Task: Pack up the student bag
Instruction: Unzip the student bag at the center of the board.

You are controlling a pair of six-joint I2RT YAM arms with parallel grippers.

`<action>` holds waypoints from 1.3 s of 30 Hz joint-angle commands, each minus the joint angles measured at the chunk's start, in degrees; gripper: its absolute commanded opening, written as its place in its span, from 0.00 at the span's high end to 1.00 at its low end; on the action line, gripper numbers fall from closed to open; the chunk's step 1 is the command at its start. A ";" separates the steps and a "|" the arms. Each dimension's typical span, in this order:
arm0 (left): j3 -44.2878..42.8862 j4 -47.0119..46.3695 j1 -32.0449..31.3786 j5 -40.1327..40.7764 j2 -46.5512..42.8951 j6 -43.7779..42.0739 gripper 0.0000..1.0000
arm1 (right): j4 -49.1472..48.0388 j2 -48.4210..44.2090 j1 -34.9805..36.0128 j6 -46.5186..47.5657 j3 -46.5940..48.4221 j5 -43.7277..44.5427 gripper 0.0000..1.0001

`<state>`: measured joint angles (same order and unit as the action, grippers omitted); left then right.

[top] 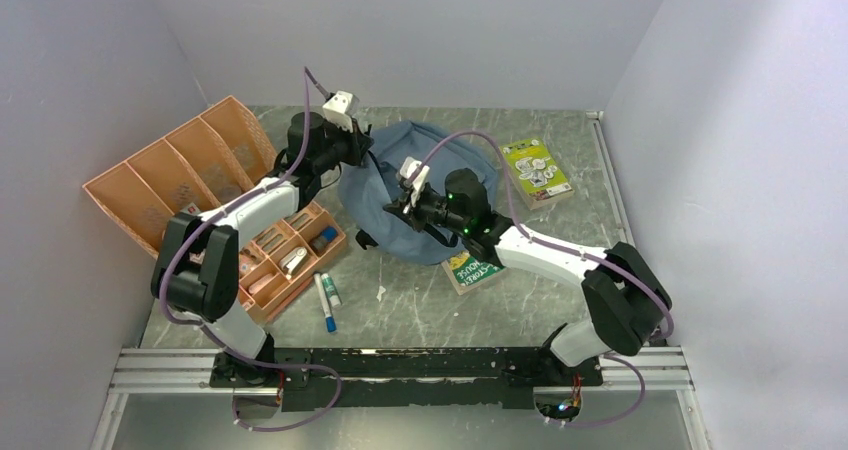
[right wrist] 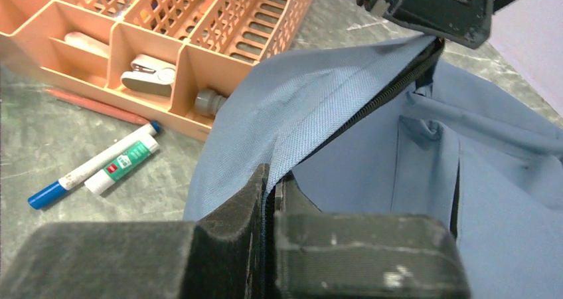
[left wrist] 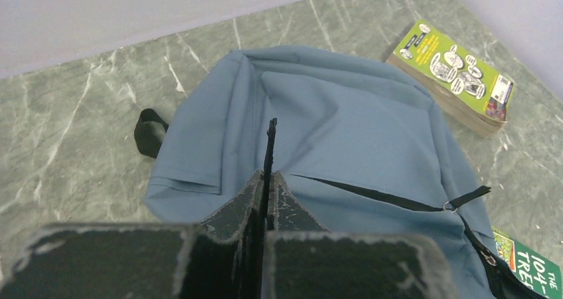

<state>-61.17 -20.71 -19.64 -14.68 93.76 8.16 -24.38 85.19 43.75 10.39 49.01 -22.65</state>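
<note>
1. Left gripper [left wrist: 269, 179] and right gripper [right wrist: 272, 179] each clamp the zipper edge [right wrist: 372, 106] of the student bag [left wrist: 345, 133].
2. Bag lies between orange tray [top: 180, 185] and green book [top: 535, 170].
3. Spread the 2 edges evenly.

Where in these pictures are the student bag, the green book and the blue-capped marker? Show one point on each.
student bag [left wrist: 345, 113], left wrist view, on its grey-blue fabric.
green book [left wrist: 458, 66], left wrist view, middle of its cover.
blue-capped marker [right wrist: 76, 173], right wrist view, on its white barrel.
</note>
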 commanded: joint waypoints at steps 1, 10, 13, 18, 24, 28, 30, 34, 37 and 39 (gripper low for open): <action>-3.92 -3.58 4.18 11.76 -0.38 -4.23 0.95 | 3.81 -3.68 3.36 -0.28 -3.66 -4.01 1.00; 2.00 -6.02 8.21 3.67 -5.50 -2.61 0.95 | 5.56 -6.81 3.41 -0.55 -5.89 -1.22 1.00; -0.31 -4.59 10.79 1.92 -3.27 -0.16 0.95 | 8.01 -8.88 3.74 0.59 -6.62 -2.90 1.00; -6.21 -3.45 12.07 -3.40 2.95 -0.62 0.95 | 13.24 -10.52 5.29 3.78 -7.82 -4.79 1.00; -12.02 -3.20 12.08 -4.03 10.64 -0.64 0.95 | 14.36 -13.05 6.65 4.77 -9.83 -6.01 1.00; -14.61 -2.37 12.09 -2.25 14.26 -2.11 0.95 | 13.75 -14.98 6.94 4.34 -10.98 -6.36 1.00; -15.21 -2.82 12.08 -1.27 15.42 -2.79 0.95 | 13.81 -15.57 6.97 4.05 -11.29 -6.97 1.00; -15.33 -5.90 12.16 -2.87 17.49 -2.32 0.95 | 13.38 -16.28 7.18 3.50 -11.92 -7.95 1.00; -15.53 -7.73 12.17 -8.41 18.50 0.11 0.90 | 11.23 -16.26 7.23 2.03 -12.33 -4.95 1.00; -14.80 -10.05 12.17 -11.50 18.30 3.70 0.81 | 7.66 -15.51 7.16 -1.04 -12.39 -0.15 1.00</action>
<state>-72.71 -16.53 -12.05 -32.47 110.50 11.11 -18.26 71.92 47.75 15.77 38.44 -17.96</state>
